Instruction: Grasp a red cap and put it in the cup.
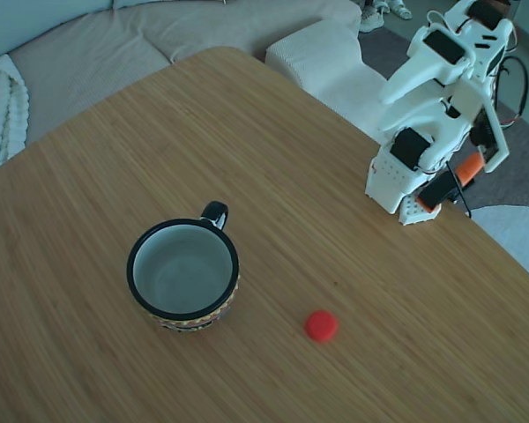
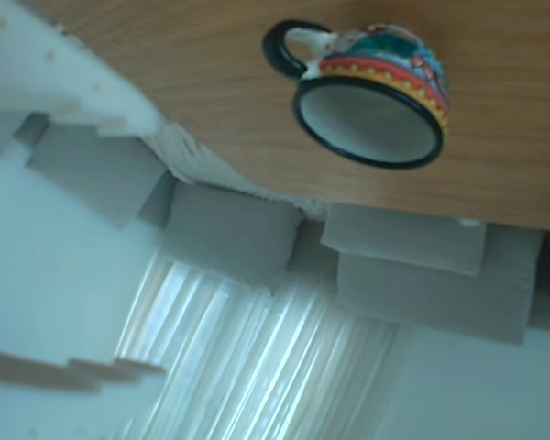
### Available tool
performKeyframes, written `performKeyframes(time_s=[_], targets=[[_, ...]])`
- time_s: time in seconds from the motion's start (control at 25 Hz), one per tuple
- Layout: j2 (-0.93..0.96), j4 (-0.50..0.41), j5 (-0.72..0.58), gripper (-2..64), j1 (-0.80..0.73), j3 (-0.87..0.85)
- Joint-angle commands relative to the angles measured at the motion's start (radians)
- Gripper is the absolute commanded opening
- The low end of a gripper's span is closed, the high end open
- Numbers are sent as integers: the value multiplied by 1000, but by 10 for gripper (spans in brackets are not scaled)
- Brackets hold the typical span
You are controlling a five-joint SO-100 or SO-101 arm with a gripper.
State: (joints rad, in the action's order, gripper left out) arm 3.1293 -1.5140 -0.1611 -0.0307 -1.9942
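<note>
The red cap (image 1: 321, 325) lies on the table (image 1: 247, 132), near the upright cup (image 1: 183, 271); we see the arm (image 1: 441, 106) folded well apart, so nothing's gripped, and its pincer is part open.

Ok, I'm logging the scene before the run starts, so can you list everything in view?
red cap: one, bright red, on the bare table right of the cup in the fixed view, apart from it.
cup: one, black rim and handle, pale inside, patterned outside, upright and empty, left of centre; the other view shows it upside down in the picture.
table: one, light wood grain, fills most of the fixed view.
sofa: one, beige-grey cushions, behind the table.
arm: one, white with orange and black parts, folded at the table's right edge.
gripper: folded low; part open.
</note>
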Motion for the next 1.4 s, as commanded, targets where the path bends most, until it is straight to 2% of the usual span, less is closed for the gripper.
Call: performKeyframes(time_s=[0.0, 0.72, 1.04, 1.24, 1.36], targets=[[-21, 34, 81, 305, 98, -5], [-44, 48, 81, 305, 67, 0], [-313, 52, 81, 306, 67, 212], [-486, 126, 81, 306, 28, 327], [-604, 133, 81, 306, -31, 359]])
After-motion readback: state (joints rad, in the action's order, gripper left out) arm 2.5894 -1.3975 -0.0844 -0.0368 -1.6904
